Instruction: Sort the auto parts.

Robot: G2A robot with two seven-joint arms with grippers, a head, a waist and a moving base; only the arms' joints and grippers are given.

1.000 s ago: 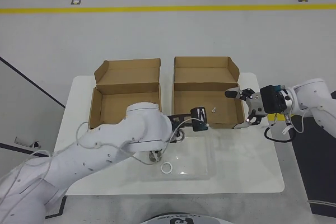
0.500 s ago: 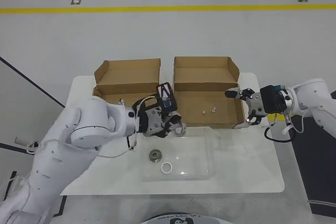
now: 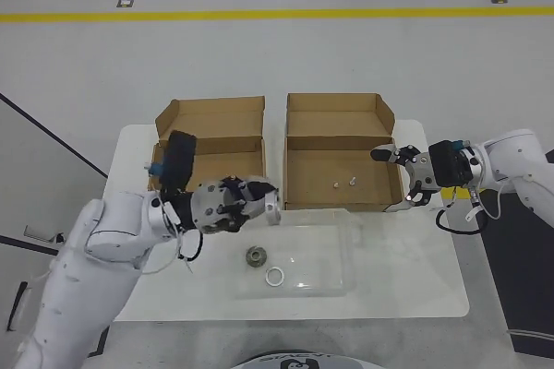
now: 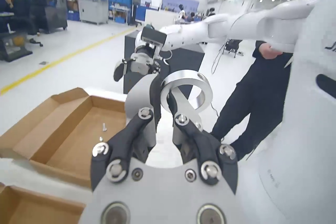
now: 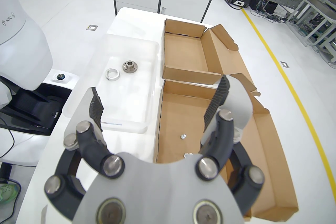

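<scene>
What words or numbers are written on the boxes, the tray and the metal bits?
Box with screws: no print shows.
Other box: no print shows.
Tray: a thin label on its wall, too blurred to read.
Held ring in the left gripper: no marks show.
Loose ring and hub: too small to tell.

The ring point(image 4: 203, 100) is seen as smooth, polished metal; the hub point(image 5: 128, 66) in the tray point(image 5: 136, 51) is duller metal. The tray is made of clear glossy plastic, the boxes point(image 5: 183, 51) of matt brown cardboard.
</scene>
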